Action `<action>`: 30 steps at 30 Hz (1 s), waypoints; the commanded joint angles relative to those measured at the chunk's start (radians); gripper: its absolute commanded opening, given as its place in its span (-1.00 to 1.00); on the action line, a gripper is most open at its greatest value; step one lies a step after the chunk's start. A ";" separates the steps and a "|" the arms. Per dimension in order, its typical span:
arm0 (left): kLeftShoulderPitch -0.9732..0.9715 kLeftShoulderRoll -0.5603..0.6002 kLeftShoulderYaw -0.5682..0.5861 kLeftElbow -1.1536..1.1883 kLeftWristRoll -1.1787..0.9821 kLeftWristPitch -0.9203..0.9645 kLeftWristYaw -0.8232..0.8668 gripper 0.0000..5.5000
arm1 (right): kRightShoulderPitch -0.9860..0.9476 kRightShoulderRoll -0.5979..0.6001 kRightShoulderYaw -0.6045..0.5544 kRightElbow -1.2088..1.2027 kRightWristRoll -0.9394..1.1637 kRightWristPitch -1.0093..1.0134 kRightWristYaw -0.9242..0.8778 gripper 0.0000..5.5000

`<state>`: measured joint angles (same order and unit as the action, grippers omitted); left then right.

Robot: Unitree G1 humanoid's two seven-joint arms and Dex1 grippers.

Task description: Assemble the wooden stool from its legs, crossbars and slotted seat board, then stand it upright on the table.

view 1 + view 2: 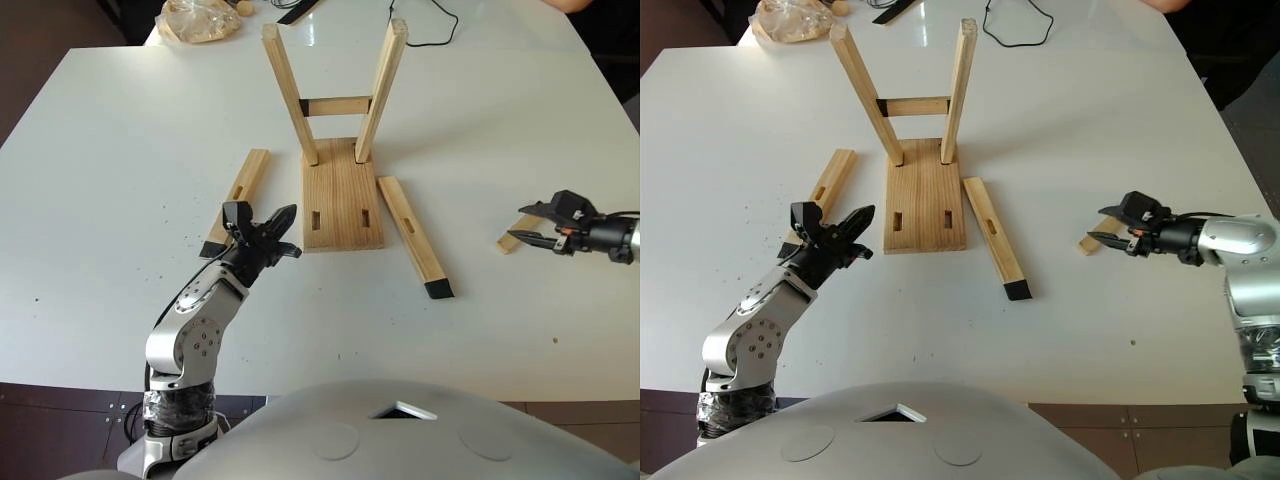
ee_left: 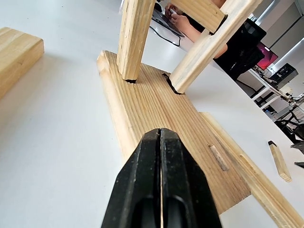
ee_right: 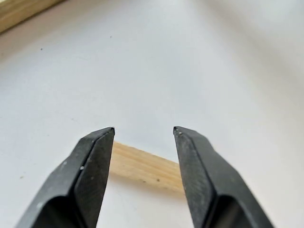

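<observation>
Crumpled plastic bag (image 1: pixel 200 20), thin black cable (image 1: pixel 432 45) nearby

The worktop (image 1: pixel 120 150) is showing plain glossy white, with a few dark specks scattered toward eight o'clock. The seat board (image 1: pixel 342 205) is displaying pale honey wood with fine straight grain. The loose leg (image 1: pixel 413 235) at its four o'clock is wearing a black tip, as is the leg (image 1: pixel 240 195) at nine o'clock. The left pincer (image 2: pixel 160 137) and the right pincer (image 3: pixel 144 129) are both showing matte black.
</observation>
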<state>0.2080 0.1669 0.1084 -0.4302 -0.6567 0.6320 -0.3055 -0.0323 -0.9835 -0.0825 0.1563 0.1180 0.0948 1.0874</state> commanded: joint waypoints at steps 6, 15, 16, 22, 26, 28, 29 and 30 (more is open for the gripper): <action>-0.022 0.017 0.002 0.022 0.017 0.004 -0.001 -1.00 | -0.174 -0.001 -0.046 0.333 -0.051 -0.012 -0.170 -0.17; -0.049 0.032 0.005 0.069 0.021 -0.005 -0.018 -1.00 | -0.153 -0.006 -0.010 0.547 -0.102 -0.173 -0.134 -0.17; -0.057 0.036 0.005 0.077 0.021 -0.004 -0.022 -1.00 | -0.146 0.000 -0.004 0.551 -0.108 -0.181 -0.137 -0.17; -0.104 0.050 0.002 0.109 0.024 0.002 -0.036 -1.00 | -0.219 0.100 0.069 0.644 -0.188 -0.213 -0.259 -0.17; -0.124 0.060 -0.003 0.123 0.026 0.006 -0.044 -1.00 | -0.307 0.209 0.129 0.711 -0.232 -0.243 -0.345 -0.17; -0.134 0.066 -0.004 0.130 0.027 0.009 -0.049 -1.00 | -0.295 0.251 0.145 0.651 -0.204 -0.245 -0.305 -0.17; -0.140 0.071 -0.003 0.133 0.027 0.011 -0.051 -1.00 | -0.277 0.262 0.145 0.605 -0.182 -0.237 -0.284 -0.17; -0.142 0.074 -0.001 0.134 0.026 0.013 -0.053 -1.00 | -0.264 0.266 0.142 0.572 -0.169 -0.228 -0.275 -0.17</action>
<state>0.0844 0.2262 0.1100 -0.3073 -0.6385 0.6335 -0.3515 -0.3598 -0.7583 0.0334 0.7776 -0.0632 -0.1629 0.7624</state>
